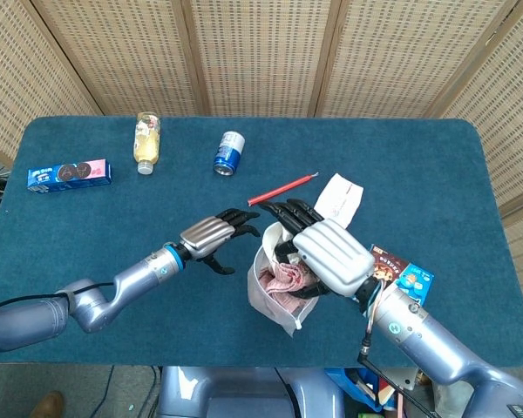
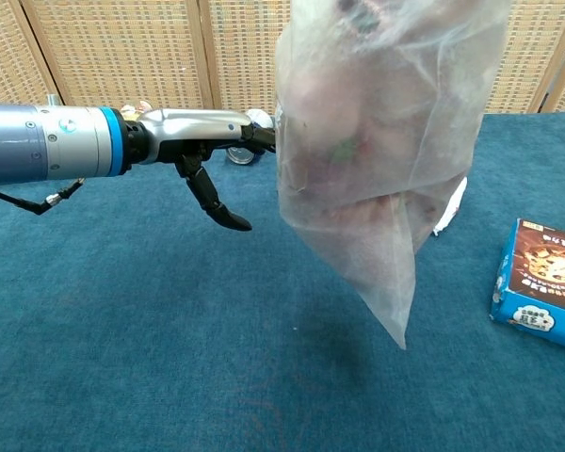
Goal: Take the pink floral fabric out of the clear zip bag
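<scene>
The clear zip bag (image 1: 275, 292) was held aloft above the bench (image 1: 87, 244) by the right hand (image 1: 327, 257), the pink floral fabric (image 1: 281, 279) bunched inside. The left hand (image 1: 211, 237) — fingers spread, empty — was poised low beside the bag; moving in behind its lower part seemed next.

Clear zip bag (image 2: 377, 179) hangs above the table, pink floral fabric (image 1: 281, 279) bunched inside

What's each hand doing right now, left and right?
Left hand: open, holding nothing, fingertips near the clear zip bag.
Right hand: holds the bag up off the table.
</scene>
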Motion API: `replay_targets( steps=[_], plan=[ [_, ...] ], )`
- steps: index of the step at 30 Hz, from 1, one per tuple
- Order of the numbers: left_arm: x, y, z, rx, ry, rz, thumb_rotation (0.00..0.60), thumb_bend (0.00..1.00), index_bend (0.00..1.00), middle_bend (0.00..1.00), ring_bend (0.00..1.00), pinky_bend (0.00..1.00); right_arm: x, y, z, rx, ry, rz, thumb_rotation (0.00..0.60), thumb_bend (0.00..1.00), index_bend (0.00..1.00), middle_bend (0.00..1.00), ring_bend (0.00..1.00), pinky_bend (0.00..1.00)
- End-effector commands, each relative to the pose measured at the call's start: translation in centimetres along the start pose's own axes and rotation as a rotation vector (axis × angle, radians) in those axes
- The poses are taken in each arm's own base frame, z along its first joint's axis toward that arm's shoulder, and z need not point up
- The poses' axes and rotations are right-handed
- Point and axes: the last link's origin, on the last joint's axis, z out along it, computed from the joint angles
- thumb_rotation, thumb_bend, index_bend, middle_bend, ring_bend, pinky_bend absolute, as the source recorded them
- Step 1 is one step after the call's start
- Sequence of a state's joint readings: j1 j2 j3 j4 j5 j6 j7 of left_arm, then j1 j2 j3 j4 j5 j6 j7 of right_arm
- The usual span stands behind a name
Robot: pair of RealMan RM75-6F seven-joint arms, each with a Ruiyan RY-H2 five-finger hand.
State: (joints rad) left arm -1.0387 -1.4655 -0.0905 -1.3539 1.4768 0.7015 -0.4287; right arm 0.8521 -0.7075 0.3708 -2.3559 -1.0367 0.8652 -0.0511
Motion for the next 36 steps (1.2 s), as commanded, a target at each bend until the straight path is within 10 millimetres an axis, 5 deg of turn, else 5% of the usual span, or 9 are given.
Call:
replay_targets(
  steps=[1, 36],
  plan=[
    [-0.1, 0.2, 0.1, -0.006, -0.001, -0.005, 0.600, 0.28, 0.26, 0.00, 0.00, 0.00, -0.1, 0.0, 0.0, 0.001, -0.002, -0.001, 0.600, 0.66, 0.81, 0.00, 0.00, 0.00],
    [-1.1, 1.9, 1.5, -0.048, 0.019, 0.033, 0.600, 0.42, 0.38, 0.00, 0.00, 0.00, -0.5, -0.8, 0.8, 0.028, -0.020, -0.007, 0.600, 0.66, 0.81, 0.00, 0.00, 0.00]
  ],
)
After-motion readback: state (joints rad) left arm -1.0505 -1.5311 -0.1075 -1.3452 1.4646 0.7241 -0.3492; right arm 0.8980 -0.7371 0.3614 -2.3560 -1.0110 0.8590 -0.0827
